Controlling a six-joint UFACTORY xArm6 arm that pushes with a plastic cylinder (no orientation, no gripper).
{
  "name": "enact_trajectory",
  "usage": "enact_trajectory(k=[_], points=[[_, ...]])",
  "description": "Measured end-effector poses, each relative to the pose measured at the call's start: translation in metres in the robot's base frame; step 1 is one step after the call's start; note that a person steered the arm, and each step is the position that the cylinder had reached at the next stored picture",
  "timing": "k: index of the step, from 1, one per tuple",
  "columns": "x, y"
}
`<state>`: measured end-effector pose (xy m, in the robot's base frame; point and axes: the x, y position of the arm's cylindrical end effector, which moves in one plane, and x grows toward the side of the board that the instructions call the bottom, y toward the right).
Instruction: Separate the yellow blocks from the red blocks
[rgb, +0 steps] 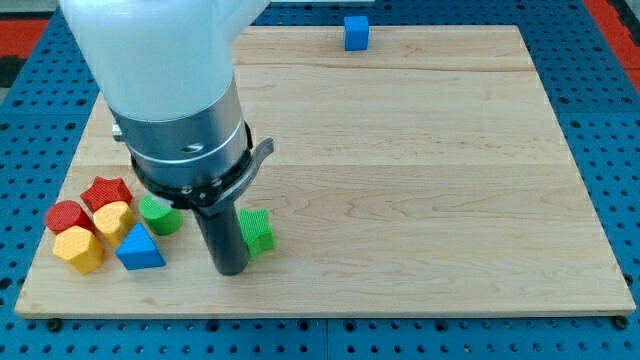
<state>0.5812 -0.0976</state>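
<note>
A red star block (105, 192) and a red round block (66, 216) sit at the view's lower left. A yellow heart-like block (113, 219) touches the red star, and a yellow hexagon block (79, 249) lies just below the red round one. My tip (231, 268) rests on the board right of this cluster, just left of a green block (258, 232).
A blue triangle block (139, 248) lies beside the yellow blocks. A green round block (160, 214) sits right of the yellow heart. A blue cube (356, 33) stands at the board's top edge. The wooden board (420, 180) lies on blue pegboard.
</note>
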Motion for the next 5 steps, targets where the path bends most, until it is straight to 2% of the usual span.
enact_trajectory(k=[1,3,4,5], points=[[0.033,-0.058],[0.022,-0.19],[0.002,-0.179],[-0.028,-0.139]])
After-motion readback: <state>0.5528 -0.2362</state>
